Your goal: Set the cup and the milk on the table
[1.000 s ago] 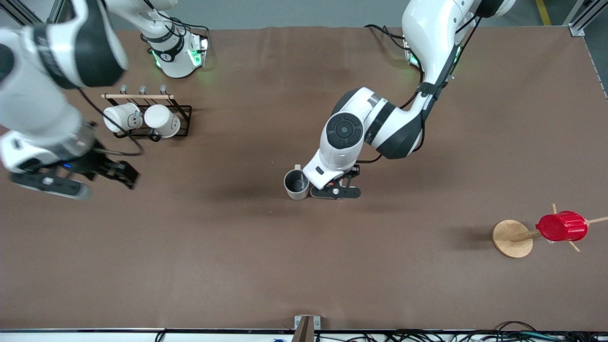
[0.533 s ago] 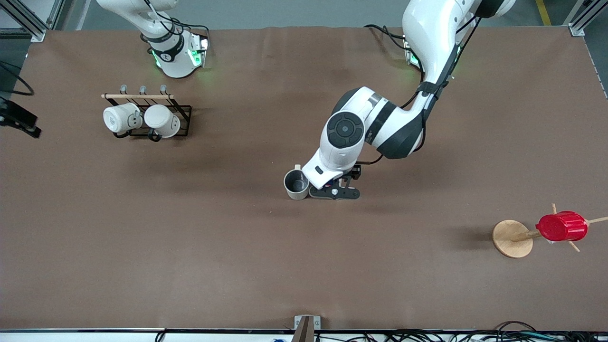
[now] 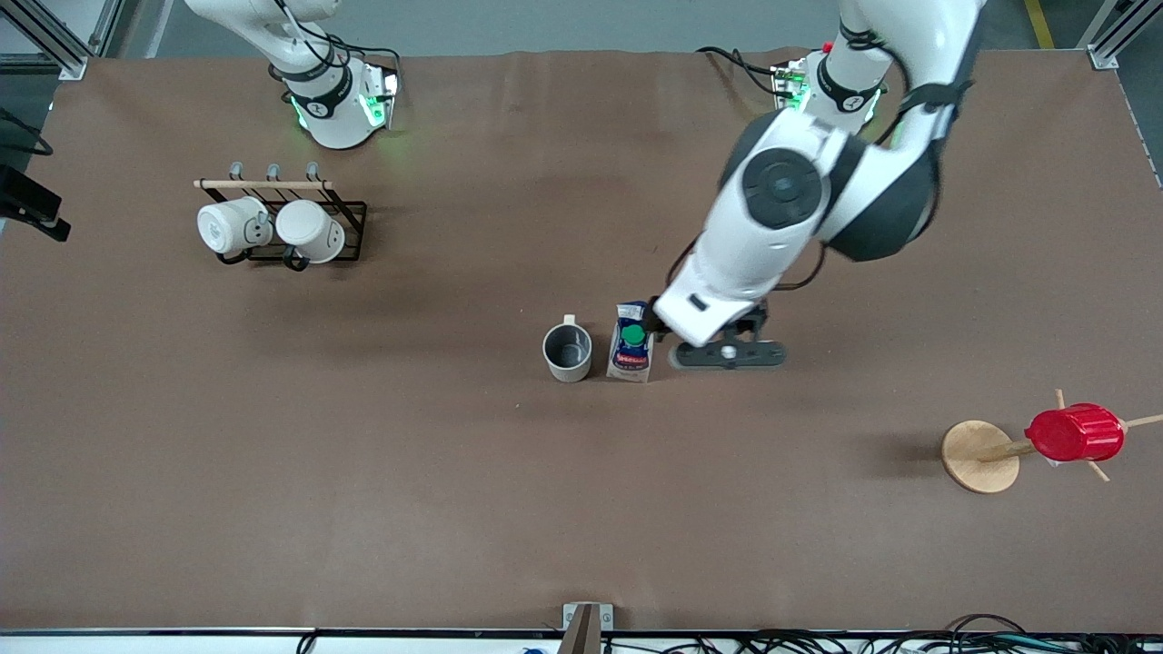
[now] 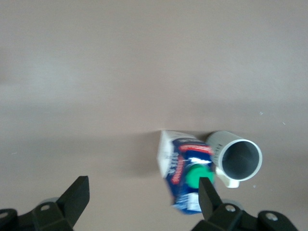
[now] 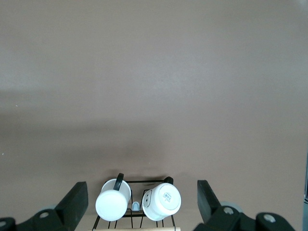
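The cup (image 3: pixel 567 352), a beige mug with a grey inside, stands upright near the middle of the table (image 3: pixel 581 509). The milk (image 3: pixel 632 343), a blue and white carton with a green cap, stands close beside it toward the left arm's end. Both show in the left wrist view, cup (image 4: pixel 239 159) and milk (image 4: pixel 185 175). My left gripper (image 3: pixel 727 354) is open and empty over the table beside the milk; its fingers (image 4: pixel 77 197) are spread wide, clear of the carton. My right gripper (image 5: pixel 142 199) is open and empty, high over the mug rack, at the table's edge in the front view (image 3: pixel 27 204).
A black wire rack (image 3: pixel 277 222) holds two white mugs near the right arm's base; they show in the right wrist view (image 5: pixel 113 204). A red ribbed cup (image 3: pixel 1074 433) hangs on a wooden stand (image 3: pixel 979 456) at the left arm's end.
My left gripper has let go of the milk, risen and moved toward the left arm's end. The milk now stands beside the cup. The right arm has swung out to the table's edge.
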Tool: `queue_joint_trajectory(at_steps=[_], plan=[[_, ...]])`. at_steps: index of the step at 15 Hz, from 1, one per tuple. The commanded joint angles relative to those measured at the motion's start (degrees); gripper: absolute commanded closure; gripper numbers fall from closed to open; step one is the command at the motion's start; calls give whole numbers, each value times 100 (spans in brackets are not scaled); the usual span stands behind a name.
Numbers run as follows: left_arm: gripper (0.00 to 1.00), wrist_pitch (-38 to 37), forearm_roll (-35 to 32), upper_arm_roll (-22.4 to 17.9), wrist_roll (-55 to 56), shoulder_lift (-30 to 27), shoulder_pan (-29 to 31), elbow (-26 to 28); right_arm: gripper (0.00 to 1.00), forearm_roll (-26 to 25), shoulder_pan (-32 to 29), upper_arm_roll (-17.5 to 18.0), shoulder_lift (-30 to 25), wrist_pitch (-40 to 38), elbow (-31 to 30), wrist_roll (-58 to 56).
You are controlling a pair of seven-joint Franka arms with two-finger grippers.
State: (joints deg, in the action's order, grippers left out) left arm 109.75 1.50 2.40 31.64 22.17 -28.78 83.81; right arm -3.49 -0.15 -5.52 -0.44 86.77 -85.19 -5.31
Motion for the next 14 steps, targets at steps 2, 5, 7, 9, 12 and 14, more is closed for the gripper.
queue_joint_trajectory(at_steps=[2,5,7,9,12,14], plan=[[0,46,26,33,-570,-1406,495,1364,0,103,-152,121,18,-55,55,74],[0,-259,44,33,-650,-1838,724,1498,0,287,-152,104,35,-81,178,66],[0,-620,44,24,-790,-2032,803,1454,0,340,-161,69,27,-90,178,92],[0,-902,44,7,-1072,-2155,952,1314,0,375,-152,51,35,-81,170,136],[0,-1359,44,-20,-1335,-2182,1198,936,0,393,-161,51,35,-81,135,136],[0,-1413,35,-20,-1851,-2191,1453,909,0,428,-152,42,35,-185,126,145]])
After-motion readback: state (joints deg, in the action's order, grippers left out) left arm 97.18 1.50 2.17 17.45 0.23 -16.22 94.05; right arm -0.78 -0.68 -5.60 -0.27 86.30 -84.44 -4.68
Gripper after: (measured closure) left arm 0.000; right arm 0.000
